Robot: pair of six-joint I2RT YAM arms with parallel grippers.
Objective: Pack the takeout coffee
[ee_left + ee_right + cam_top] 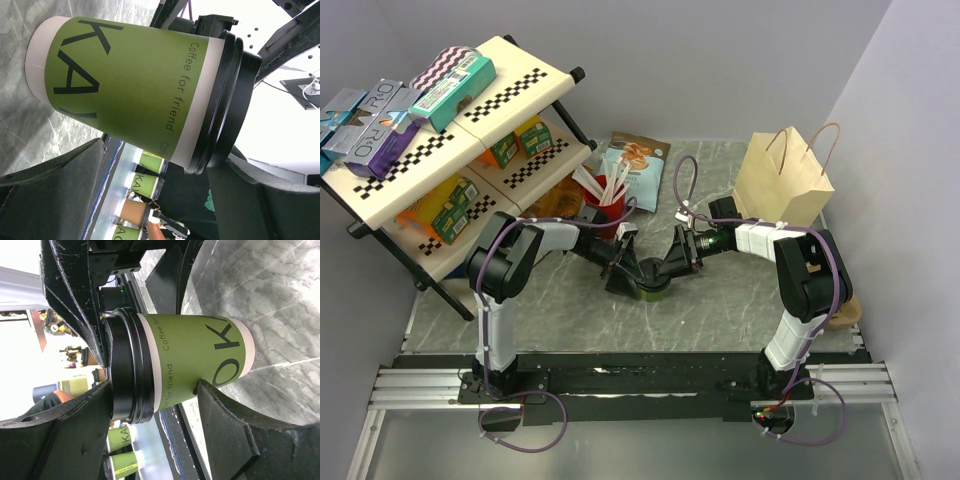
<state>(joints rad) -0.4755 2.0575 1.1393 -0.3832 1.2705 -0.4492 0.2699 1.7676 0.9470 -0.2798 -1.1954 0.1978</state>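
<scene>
The takeout coffee [650, 283], a green paper cup with a black lid, stands on the marble tabletop between both grippers. In the left wrist view the cup [130, 85] fills the frame, its lid [230, 100] on. My left gripper [623, 268] is closed on the cup, holding it between both fingers. My right gripper [678, 258] is closed on the cup too; one finger rests against the lid top [125, 365] and the other tip touches the cup's side [195, 360].
A brown paper bag [782, 185] stands upright at the back right. A red cup [607, 205] with white stirrers and a snack pouch [636, 165] sit behind the grippers. A two-tier shelf [490, 100] with boxes fills the left side.
</scene>
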